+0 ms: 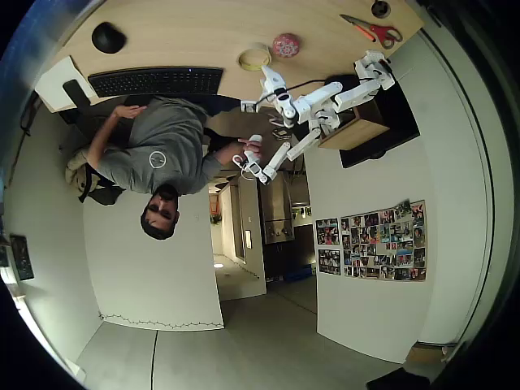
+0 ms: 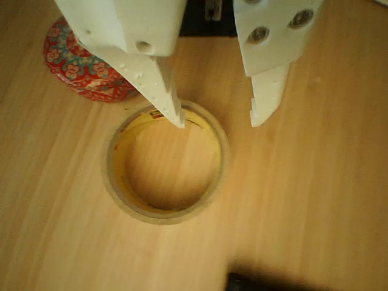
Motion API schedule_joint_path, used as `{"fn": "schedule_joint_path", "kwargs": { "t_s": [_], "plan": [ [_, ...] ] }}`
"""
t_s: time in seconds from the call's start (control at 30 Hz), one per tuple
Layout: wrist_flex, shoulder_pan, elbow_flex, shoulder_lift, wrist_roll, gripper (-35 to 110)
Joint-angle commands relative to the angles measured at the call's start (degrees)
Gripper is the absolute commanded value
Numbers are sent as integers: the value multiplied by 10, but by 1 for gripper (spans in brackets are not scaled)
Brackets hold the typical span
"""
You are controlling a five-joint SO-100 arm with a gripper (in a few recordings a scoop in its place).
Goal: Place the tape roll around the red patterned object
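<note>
The tape roll [image 2: 167, 162] lies flat on the wooden table, a cream-yellow ring with a wide hole; in the overhead view the tape roll [image 1: 254, 57] sits left of the red patterned object [image 1: 285, 45]. In the wrist view the red patterned object [image 2: 85, 63] stands at the upper left, just beyond the ring and apart from it. My white gripper [image 2: 218, 121] hangs open over the ring's far rim, the left fingertip [image 2: 176, 115] above the rim and the right one outside it. Nothing is held. The gripper [image 1: 266, 75] hovers close beside the roll in the overhead view.
Red-handled scissors [image 1: 374, 31] lie at the table's right end, near a dark round object [image 1: 380, 9]. A keyboard [image 1: 154, 81] and a mouse [image 1: 107, 36] sit on the left. A person [image 1: 154, 154] is seated at the table beside the arm.
</note>
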Motion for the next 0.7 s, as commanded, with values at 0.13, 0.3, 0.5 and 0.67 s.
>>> {"fn": "schedule_joint_path", "kwargs": {
  "t_s": [0.13,0.3,0.5,0.67],
  "plan": [
    [12,0,-20,10,-11,27],
    [7,-15,-19,-11,11,25],
    [-4,-38,-19,-37,34,22],
    [-11,-40,-20,-44,39,10]
  ]
}}
